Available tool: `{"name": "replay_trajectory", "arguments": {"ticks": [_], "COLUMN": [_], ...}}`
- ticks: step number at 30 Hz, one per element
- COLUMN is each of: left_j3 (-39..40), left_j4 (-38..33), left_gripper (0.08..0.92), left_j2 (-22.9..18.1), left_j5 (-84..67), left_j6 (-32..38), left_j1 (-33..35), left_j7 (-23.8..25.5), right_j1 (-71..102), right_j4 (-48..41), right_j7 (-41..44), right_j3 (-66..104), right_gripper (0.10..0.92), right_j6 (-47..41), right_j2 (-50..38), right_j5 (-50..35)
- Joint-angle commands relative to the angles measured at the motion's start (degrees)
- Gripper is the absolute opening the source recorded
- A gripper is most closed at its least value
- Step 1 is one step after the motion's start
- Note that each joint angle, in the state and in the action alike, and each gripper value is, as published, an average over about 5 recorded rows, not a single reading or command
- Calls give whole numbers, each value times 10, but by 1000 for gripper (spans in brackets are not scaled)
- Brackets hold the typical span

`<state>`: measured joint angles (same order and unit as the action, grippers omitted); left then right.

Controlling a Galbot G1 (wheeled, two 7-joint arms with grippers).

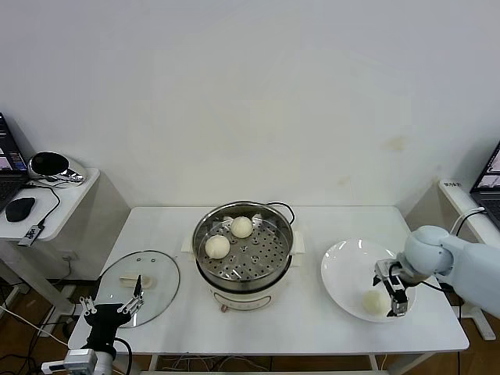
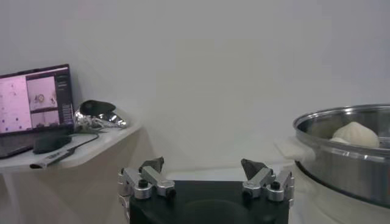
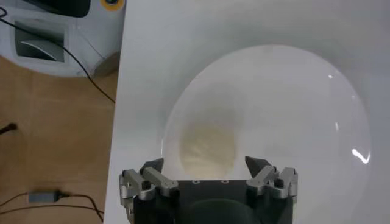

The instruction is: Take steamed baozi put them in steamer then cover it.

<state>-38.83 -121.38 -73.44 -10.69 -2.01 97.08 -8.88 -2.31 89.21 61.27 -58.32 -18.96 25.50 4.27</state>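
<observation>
The steamer (image 1: 243, 251) stands mid-table with two baozi inside, one at the back (image 1: 241, 226) and one at the left (image 1: 217, 246). One more baozi (image 1: 373, 301) lies on the white plate (image 1: 344, 269) at the right. My right gripper (image 1: 393, 291) hovers open just above that bun, fingers either side; in the right wrist view the bun (image 3: 208, 148) sits between the open fingertips (image 3: 207, 164). The glass cover (image 1: 141, 286) lies flat on the table at the left. My left gripper (image 1: 112, 301) is parked open at the table's front left, by the cover. The left wrist view shows the steamer's wall (image 2: 344, 161).
A side desk (image 1: 55, 199) with a mouse and a headset stands at the left. A laptop (image 1: 491, 176) sits on another desk at the right. The steamer's cord runs behind it.
</observation>
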Motion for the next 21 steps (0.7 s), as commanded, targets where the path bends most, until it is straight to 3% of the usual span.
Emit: {"name": "replay_trajectory", "arguments": {"ticks": [1, 9, 21], "left_j3": [2, 1, 3], "left_j4": [3, 4, 1], "left_gripper": [823, 823, 823], "left_j2": [-1, 1, 0], "left_j5": [1, 2, 2], "left_j6": [0, 0, 1], "left_j1": [-2, -2, -1], "left_j7": [0, 0, 0], "right_j1": [60, 74, 68], "right_j4": [-34, -44, -41], "right_j7": [-5, -7, -6], "right_j3": [42, 60, 68], "right_gripper": [823, 793, 610], "right_j6": [0, -7, -11], "right_j2": [20, 30, 27], "right_j5": [13, 15, 17]}}
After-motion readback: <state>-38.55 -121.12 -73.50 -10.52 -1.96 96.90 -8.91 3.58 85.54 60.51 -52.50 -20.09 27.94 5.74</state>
